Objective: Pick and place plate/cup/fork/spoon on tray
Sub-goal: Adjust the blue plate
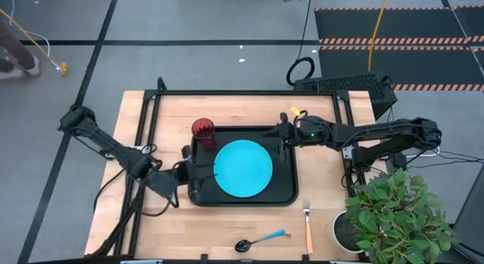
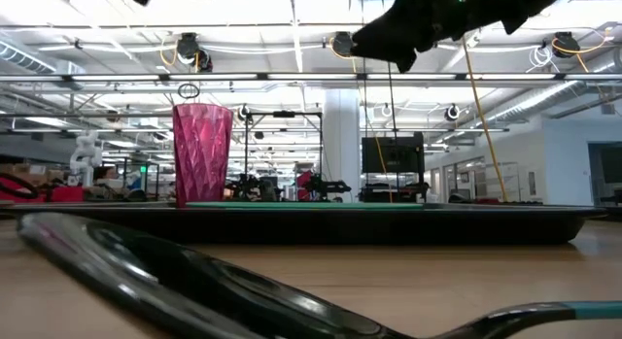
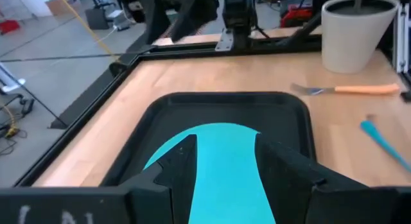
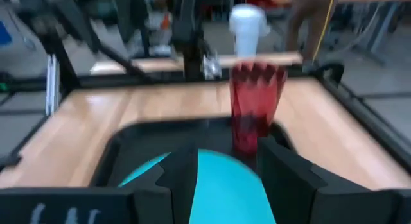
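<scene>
The cyan-blue plate (image 1: 243,168) lies flat in the black tray (image 1: 286,190) at the table's middle. The dark red cup (image 1: 203,130) stands upright in the tray's far left corner; it also shows in the right wrist view (image 4: 257,105). My left gripper (image 1: 204,173) is open over the tray's left side, its fingers well above the plate's left edge (image 3: 225,179). My right gripper (image 1: 282,135) is open and empty above the tray's far right corner. The orange-handled fork (image 1: 308,228) and the blue-handled spoon (image 1: 261,240) lie on the table near its near edge.
A potted plant (image 1: 393,215) in a white pot (image 3: 356,31) stands at the table's near right corner, next to the fork. A black frame (image 1: 242,94) runs along the table's far and side edges. Bare wood lies on the tray's left and right.
</scene>
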